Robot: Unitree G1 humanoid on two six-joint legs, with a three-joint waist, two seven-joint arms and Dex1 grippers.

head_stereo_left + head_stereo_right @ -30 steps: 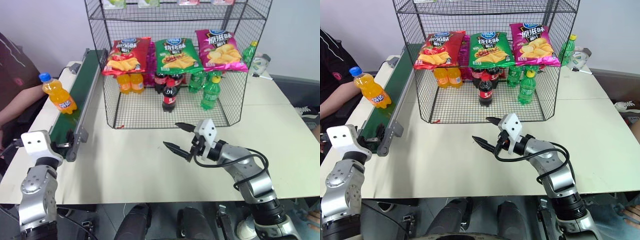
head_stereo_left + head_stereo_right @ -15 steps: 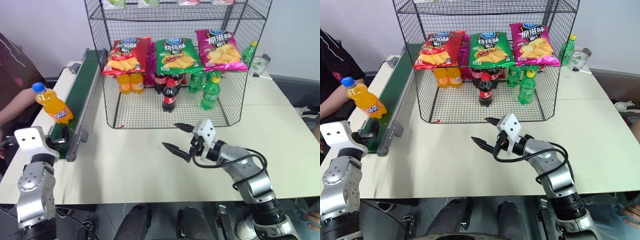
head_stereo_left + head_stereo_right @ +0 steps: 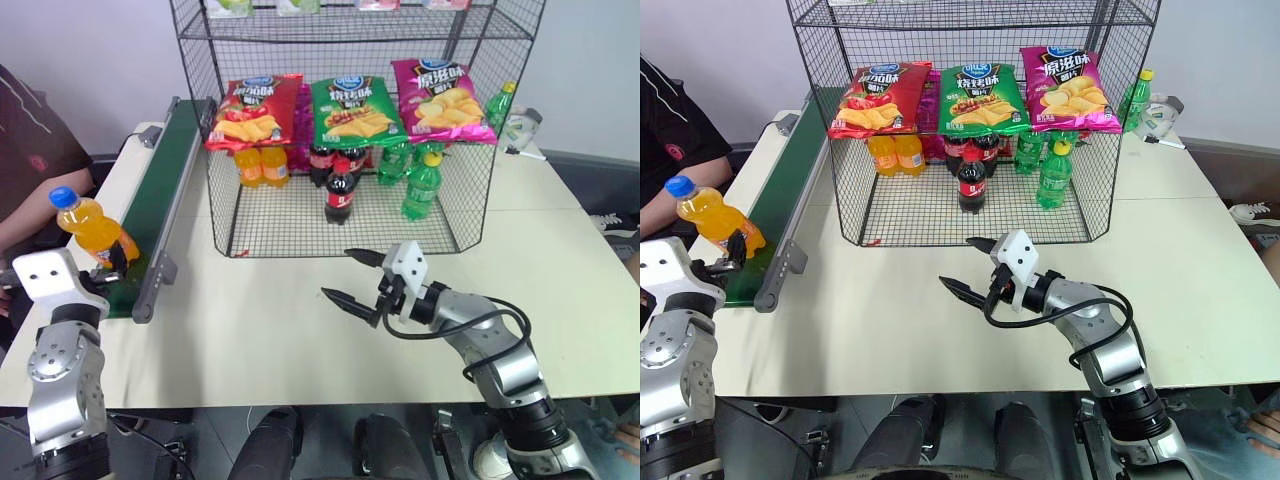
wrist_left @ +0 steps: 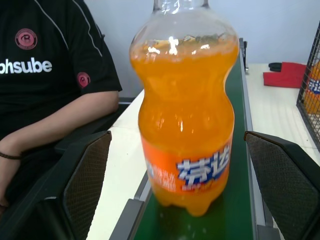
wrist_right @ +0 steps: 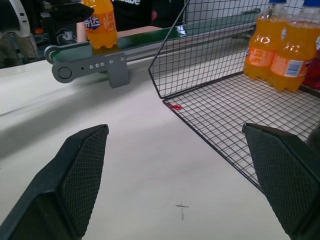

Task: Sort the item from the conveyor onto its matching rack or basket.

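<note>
Orange soda bottle [image 4: 186, 125]: clear ribbed plastic, blue cap, upright at near end of conveyor [image 3: 160, 200], right between the left gripper's pads.
Left gripper [image 3: 735, 252]: spread wide, black mesh-textured pads [image 4: 87, 187] flanking the label, not yet pinching.
Step in hand: closing on the bottle; best squeezed at the waisted label band, square and level, no tipping.
Right gripper [image 3: 347, 276]: parted wide, empty, hovering over the table [image 3: 270, 340].
Rack [image 3: 450, 215]: black wire mesh, matching orange bottles [image 3: 260, 165] at back left.

Seated person [image 4: 45, 75] in black shirt; perhaps a red cloth [image 4: 287, 79] beyond.
</note>
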